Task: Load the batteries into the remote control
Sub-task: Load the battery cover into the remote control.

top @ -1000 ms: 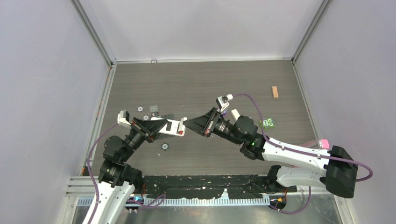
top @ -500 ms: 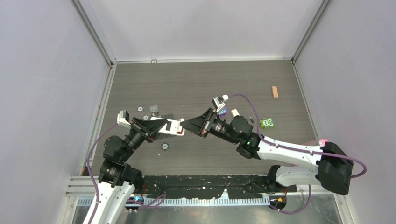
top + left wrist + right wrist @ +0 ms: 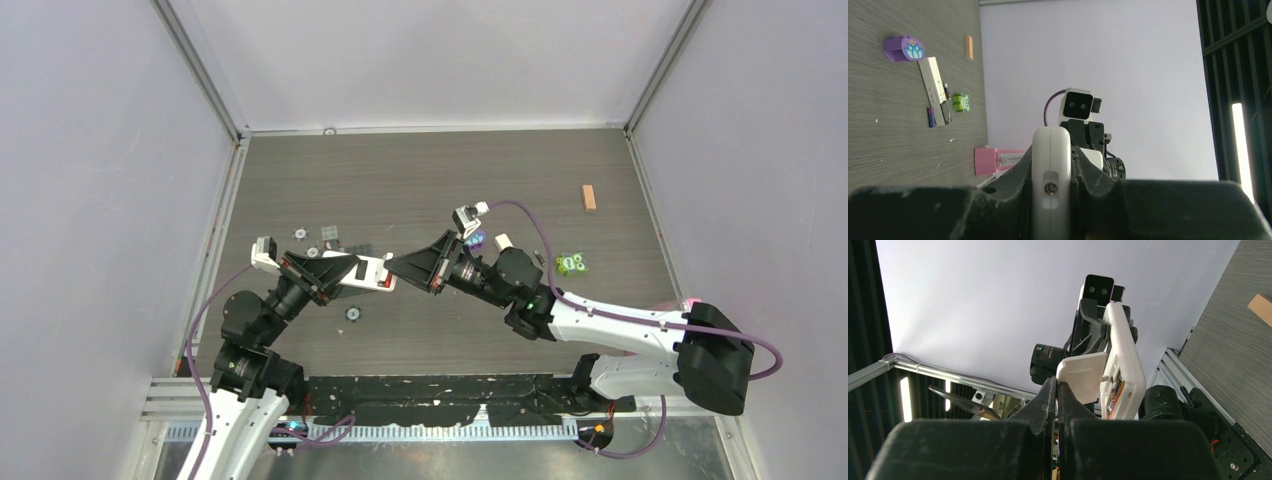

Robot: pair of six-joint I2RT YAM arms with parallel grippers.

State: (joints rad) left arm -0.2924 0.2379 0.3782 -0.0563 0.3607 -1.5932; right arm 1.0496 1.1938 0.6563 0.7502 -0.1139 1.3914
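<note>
My left gripper [image 3: 378, 272] is shut on a wider white remote [image 3: 1050, 160] with red marks and holds it above the table. In the right wrist view that remote [image 3: 1125, 355] has its white back cover [image 3: 1083, 375] swung open, and a reddish-orange cell [image 3: 1116, 390] shows inside. My right gripper [image 3: 1056, 385] is shut, tips pinching the cover's corner. The long narrow white remote control [image 3: 934, 82] with a black end lies on the table, part-hidden under my right arm [image 3: 503, 241]. A blue-purple battery [image 3: 930, 117] and a dark one [image 3: 946, 91] lie beside it.
A purple block [image 3: 477, 239] sits by the narrow remote. A green piece [image 3: 572, 263] and a wooden block [image 3: 589, 197] lie to the right. A pink item [image 3: 688, 302] is at the right edge. Small parts [image 3: 330, 235] and a disc [image 3: 353, 314] lie near my left arm.
My right arm has shifted a little left toward the held remote, uncovering the purple block. My left arm has hardly moved.
</note>
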